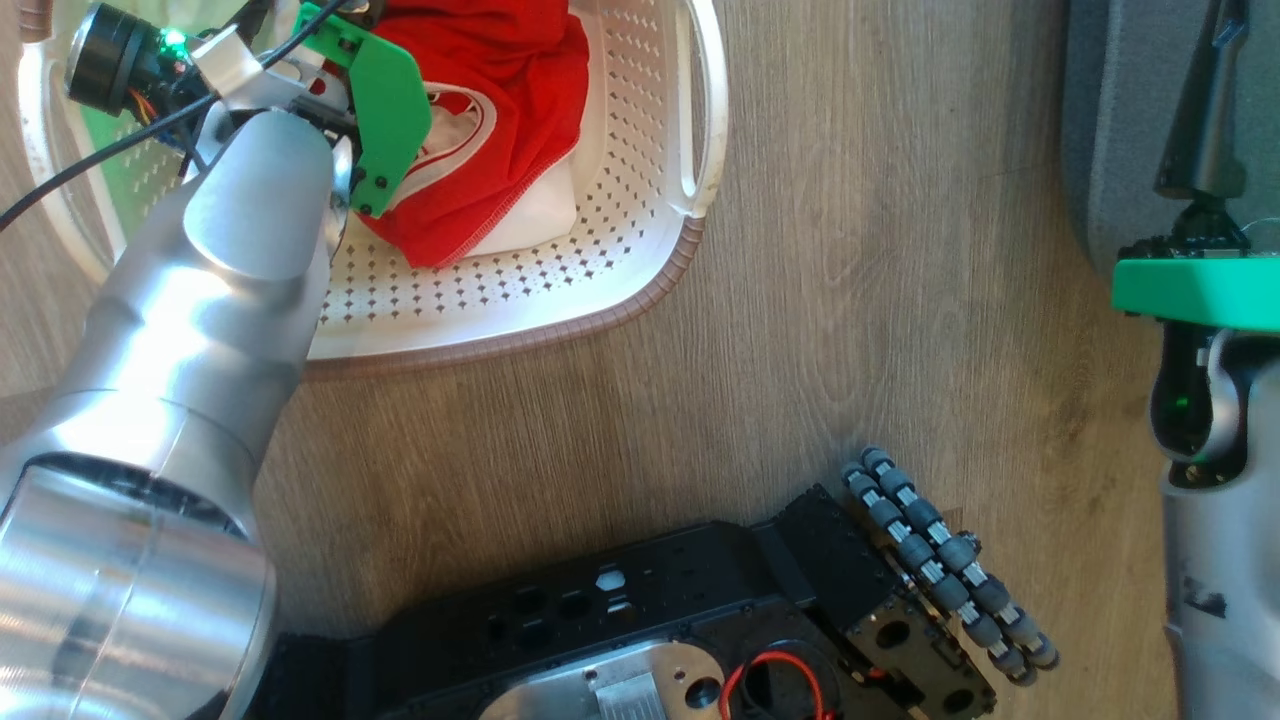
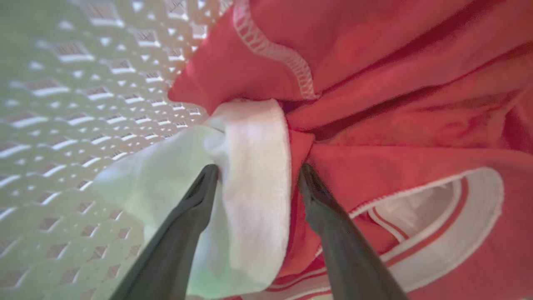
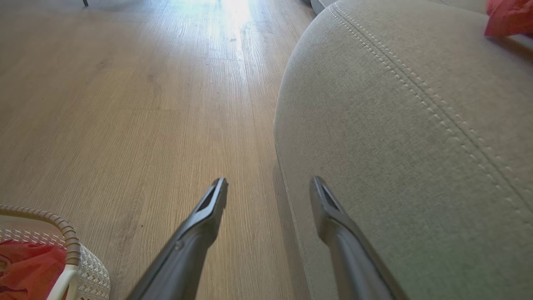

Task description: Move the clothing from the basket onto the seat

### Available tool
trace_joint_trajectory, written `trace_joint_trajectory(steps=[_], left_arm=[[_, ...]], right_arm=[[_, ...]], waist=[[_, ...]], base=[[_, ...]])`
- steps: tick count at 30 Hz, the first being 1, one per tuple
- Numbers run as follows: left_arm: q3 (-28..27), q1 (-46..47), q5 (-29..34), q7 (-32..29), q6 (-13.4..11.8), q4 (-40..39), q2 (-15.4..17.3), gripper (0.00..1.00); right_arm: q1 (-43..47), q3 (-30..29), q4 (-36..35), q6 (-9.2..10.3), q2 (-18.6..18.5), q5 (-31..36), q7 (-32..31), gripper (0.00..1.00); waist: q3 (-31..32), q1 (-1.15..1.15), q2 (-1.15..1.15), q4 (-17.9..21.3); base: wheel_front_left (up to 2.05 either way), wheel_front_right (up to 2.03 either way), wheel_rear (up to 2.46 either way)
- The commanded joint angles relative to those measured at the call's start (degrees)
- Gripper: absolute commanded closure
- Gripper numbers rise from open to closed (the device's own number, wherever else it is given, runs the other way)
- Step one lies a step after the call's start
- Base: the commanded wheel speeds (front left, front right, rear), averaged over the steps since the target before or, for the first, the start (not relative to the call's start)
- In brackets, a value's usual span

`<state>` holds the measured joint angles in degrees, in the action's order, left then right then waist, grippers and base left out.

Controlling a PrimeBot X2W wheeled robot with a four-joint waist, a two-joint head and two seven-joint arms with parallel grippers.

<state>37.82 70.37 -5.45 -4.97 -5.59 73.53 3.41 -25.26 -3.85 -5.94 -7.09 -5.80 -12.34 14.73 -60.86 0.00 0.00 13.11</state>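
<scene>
At the far left the basket (image 1: pixel 640 200), cream-white and perforated with a brown woven-look rim, stands on the wood floor (image 1: pixel 850 300). The clothing (image 1: pixel 500 90) lies heaped inside it. It is soft bright red fabric with thin white zigzag stitching along the hems and a white-and-red striped band. It lies over a smaller white cloth (image 1: pixel 540 215) that peeks out at the heap's lower edge. The silver left arm (image 1: pixel 200 300) reaches down into the basket.

In the left wrist view the left gripper (image 2: pixel 259 168) has its 2 dark fingers apart, straddling a thick fold of the white cloth. 1 tip is against the white fold and the other is at the line where white meets red; nothing is clamped. Bare perforated basket wall shows to the left of the heap.

Between basket and seat runs a wide strip of bare floor. The black robot base (image 1: pixel 650 620) and its roller wheel (image 1: pixel 950 570) sit at the strip's near edge.

At the right the seat (image 3: pixel 395 146), grey fabric with a rounded edge and double stitched seams, rises from the floor. The right gripper (image 3: pixel 268 180) hovers with its 2 fingers spread and empty, 1 over the floor and 1 over the seat's edge. A bit of red fabric (image 3: pixel 508 16) lies on the seat's far top.
</scene>
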Motion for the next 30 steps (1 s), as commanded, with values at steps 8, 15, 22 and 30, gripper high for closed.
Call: trace_joint_trajectory(steps=[8, 15, 22, 30], left_arm=[[1.3, -0.2, 1.1, -0.5, -0.6, 0.0, 1.5, 0.00], [2.4, -0.1, 1.1, -0.8, -0.7, 0.2, 1.4, 0.00], [3.4, -0.3, 1.0, -0.9, -0.5, 0.3, 1.5, 0.86], [3.5, -0.5, -0.1, 0.6, 0.0, 0.3, 1.4, 1.00]], right_arm=[[5.6, 0.6, -2.2, -0.40, 0.6, -0.9, 0.3, 0.00], [6.5, 0.9, -2.6, -0.40, 0.7, -1.2, 0.3, 0.00], [7.3, 0.7, -2.8, -0.40, 0.8, -1.7, 0.3, 0.00], [7.7, 0.3, -2.9, -0.40, 0.8, -2.0, 0.3, 0.00]], waist=[[-0.3, 0.00, 0.00, 0.0], [-0.6, 0.00, 0.00, 0.0], [-0.7, 0.00, 0.00, 0.3], [-0.5, 0.00, 0.00, 0.4]], base=[[0.00, 0.00, 0.00], [0.00, 0.00, 0.00], [0.00, 0.00, 0.00], [0.00, 0.00, 0.00]])
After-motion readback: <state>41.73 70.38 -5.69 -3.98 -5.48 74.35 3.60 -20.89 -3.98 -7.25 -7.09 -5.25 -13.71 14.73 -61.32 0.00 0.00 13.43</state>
